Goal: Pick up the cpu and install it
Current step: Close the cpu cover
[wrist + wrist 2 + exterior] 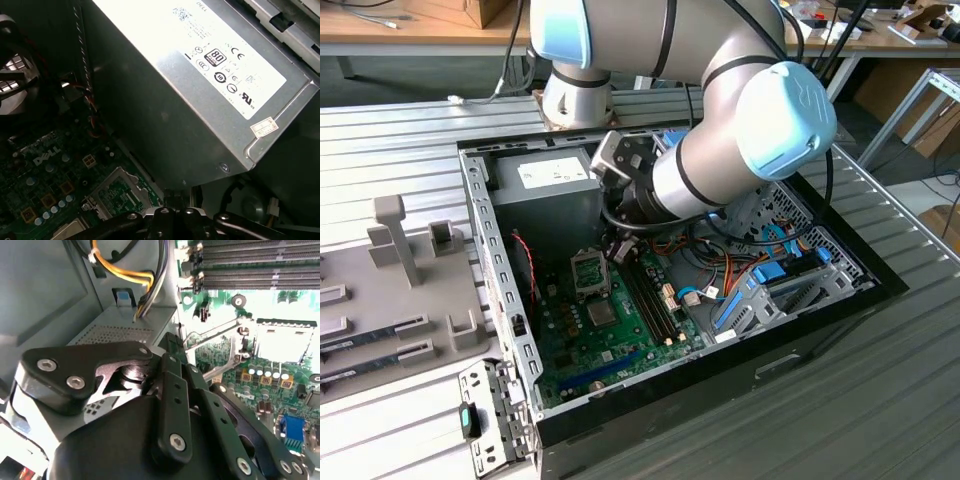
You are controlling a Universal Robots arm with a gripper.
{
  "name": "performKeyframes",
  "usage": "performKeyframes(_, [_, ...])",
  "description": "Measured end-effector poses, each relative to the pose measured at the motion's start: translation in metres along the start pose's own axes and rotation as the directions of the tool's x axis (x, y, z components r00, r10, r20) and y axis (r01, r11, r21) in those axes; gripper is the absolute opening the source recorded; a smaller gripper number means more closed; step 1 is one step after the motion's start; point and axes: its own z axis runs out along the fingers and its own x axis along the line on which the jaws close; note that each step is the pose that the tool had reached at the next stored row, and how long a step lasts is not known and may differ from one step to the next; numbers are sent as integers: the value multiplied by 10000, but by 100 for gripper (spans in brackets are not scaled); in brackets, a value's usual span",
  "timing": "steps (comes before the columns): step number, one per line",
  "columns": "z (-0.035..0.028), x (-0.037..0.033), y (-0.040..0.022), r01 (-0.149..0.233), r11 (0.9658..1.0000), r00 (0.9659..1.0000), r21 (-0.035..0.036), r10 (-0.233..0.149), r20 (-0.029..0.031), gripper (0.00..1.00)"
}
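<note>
Just beside the socket

Where the cpu lies cannot be told, but the claw is shut on nothing. It hangs by the open socket, below the power supply, inside the computer case.

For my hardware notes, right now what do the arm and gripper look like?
The arm has silver-grey tube segments with pale blue joint caps and black cables running along it. The gripper is black, built of flat linkage bars fastened with silver screws.
</note>
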Motion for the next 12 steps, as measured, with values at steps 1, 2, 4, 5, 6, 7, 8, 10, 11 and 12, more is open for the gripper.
performKeyframes(1, [-3,6,-3,-1,10000,10000,0,1,0,11])
performKeyframes(2, [-7,13,-9,-1,10000,10000,0,1,0,11])
performKeyframes(4, [-17,30,-21,1,10000,10000,-2,-1,1,11])
performKeyframes(5, [-21,35,-25,1,10000,10000,-1,-1,0,11])
performKeyframes(6, [-27,47,-34,0,10000,10000,-1,0,0,11])
performKeyframes(7, [-33,57,-40,1,10000,10000,-1,-1,0,11])
performKeyframes(8, [-40,65,-45,1,10000,10000,-1,-1,0,11])
performKeyframes(10, [-57,76,-50,2,10000,10000,-1,-2,-1,11])
performKeyframes(11, [-64,78,-50,1,10000,10000,0,-1,-2,11])
performKeyframes(12, [-69,79,-50,2,10000,10000,-1,-2,-1,11])
